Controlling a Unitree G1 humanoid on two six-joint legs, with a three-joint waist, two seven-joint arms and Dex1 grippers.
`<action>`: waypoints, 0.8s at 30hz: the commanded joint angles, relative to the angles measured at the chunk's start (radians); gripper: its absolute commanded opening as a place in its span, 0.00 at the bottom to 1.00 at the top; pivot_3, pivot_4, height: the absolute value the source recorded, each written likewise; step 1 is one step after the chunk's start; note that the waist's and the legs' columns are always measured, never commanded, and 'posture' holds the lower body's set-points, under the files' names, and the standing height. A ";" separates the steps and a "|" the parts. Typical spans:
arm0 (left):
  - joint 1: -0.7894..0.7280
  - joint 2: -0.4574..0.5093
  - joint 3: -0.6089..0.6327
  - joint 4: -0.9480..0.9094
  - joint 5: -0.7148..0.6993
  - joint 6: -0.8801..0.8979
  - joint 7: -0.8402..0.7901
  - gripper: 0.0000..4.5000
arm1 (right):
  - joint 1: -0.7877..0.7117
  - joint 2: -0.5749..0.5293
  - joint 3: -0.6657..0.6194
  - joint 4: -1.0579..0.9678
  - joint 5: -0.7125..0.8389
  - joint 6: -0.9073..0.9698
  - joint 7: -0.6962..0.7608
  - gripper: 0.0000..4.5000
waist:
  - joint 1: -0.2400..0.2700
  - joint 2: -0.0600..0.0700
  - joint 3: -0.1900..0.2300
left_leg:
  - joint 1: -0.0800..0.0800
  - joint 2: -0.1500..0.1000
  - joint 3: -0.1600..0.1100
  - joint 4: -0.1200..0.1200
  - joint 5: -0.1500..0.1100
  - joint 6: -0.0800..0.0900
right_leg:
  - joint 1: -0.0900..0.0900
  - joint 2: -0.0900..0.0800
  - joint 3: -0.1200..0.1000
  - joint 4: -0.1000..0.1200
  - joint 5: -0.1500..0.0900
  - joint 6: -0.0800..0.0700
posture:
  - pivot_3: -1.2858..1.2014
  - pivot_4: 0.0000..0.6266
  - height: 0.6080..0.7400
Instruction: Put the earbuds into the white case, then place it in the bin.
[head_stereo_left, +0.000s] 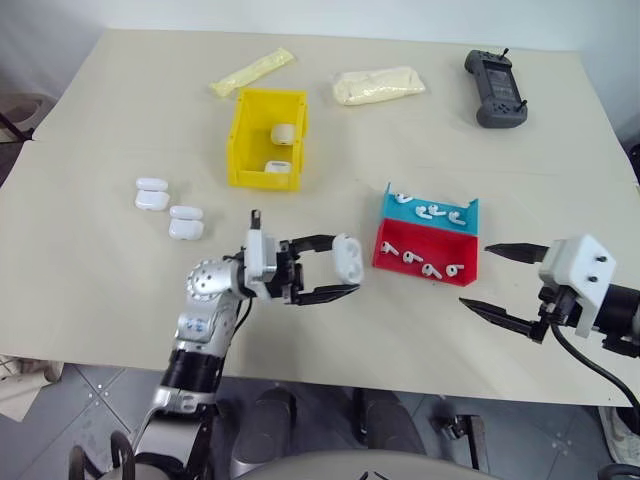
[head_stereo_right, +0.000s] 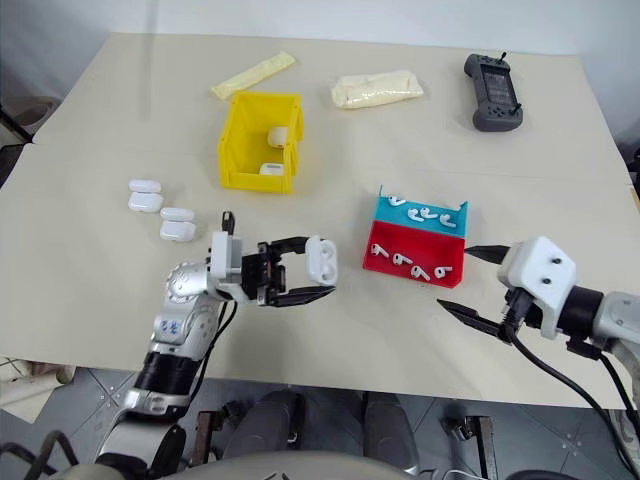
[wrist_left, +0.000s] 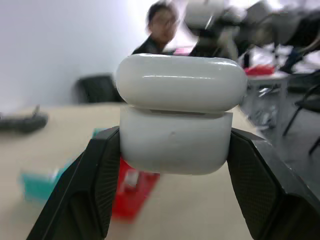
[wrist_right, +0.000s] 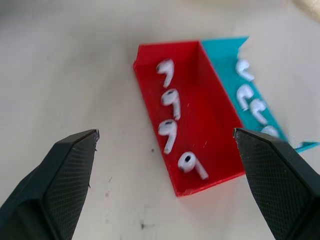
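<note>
Right pincer (head_stereo_left: 492, 280): mine, spread wide, aimed at the red tray (head_stereo_left: 425, 262), presumably to pick earbuds (wrist_right: 170, 135).
Left pincer (head_stereo_left: 345, 272): clamped on the white case (head_stereo_left: 346, 257), lid ajar, presented for loading.
Bin (head_stereo_left: 247, 140): far left on the tabletop (head_stereo_left: 120, 100), holding cases.

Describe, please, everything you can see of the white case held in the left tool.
The white case is a small, glossy, rounded-rectangular shell that looks like plastic. A seam divides lid from body, and the lid sits slightly offset, open. The left tool is shut on it, one black finger pressing each side of the body, the lid above the grip. It is held above the table, touching nothing else, beside the red tray. Its inside shows two earbud sockets.
</note>
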 joint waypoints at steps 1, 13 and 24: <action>-0.007 0.001 -0.017 0.008 -0.047 0.025 -0.046 0.63 | -0.054 -0.077 0.060 -0.049 -0.006 0.109 -0.011 1.00 | -0.003 0.000 0.000 | 0.000 0.001 0.000 0.000 0.000 0.000 | 0.000 0.001 0.000 0.000 0.000 0.000 | 0.52 0.24 1.00; -0.041 -0.016 -0.049 0.003 -0.075 0.144 -0.049 0.63 | -0.784 -0.170 0.695 0.101 -0.196 0.329 0.124 1.00 | -0.003 0.002 0.001 | -0.002 0.000 -0.002 -0.001 0.000 0.000 | -0.004 0.000 0.001 -0.002 0.000 0.000 | 0.52 0.24 1.00; -0.040 -0.015 -0.053 -0.018 -0.064 0.161 -0.025 0.63 | -0.949 -0.134 0.930 0.346 -0.509 0.011 0.373 1.00 | -0.001 0.002 0.001 | -0.006 -0.002 0.000 0.000 0.000 0.000 | -0.010 -0.002 0.002 0.000 0.000 0.000 | 0.52 0.24 1.00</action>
